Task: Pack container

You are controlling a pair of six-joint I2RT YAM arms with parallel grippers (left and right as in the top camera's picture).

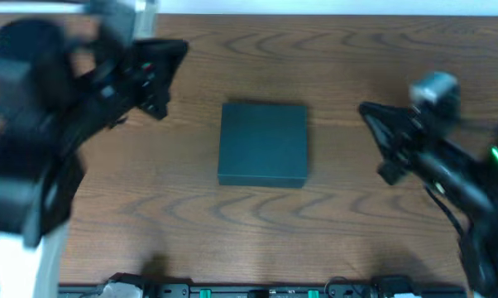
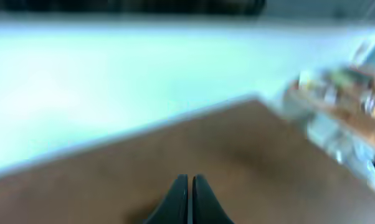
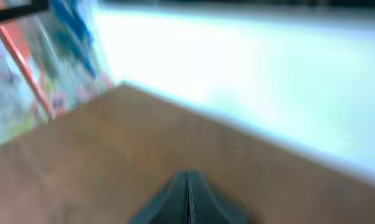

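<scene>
Both are pinched shut on nothing: the left hand and the right hand, over the brown surface. The container, lid down, sits between them, touching neither.

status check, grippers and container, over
Left gripper shut, empty. Right gripper shut, empty. Container mid-table, lid closed, neither gripper touching it. Nothing seen blocking it.

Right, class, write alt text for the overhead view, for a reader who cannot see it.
A closed dark teal box sits in the middle of a wooden table. The left gripper and right gripper, both blurred, flank it without touching.
</scene>
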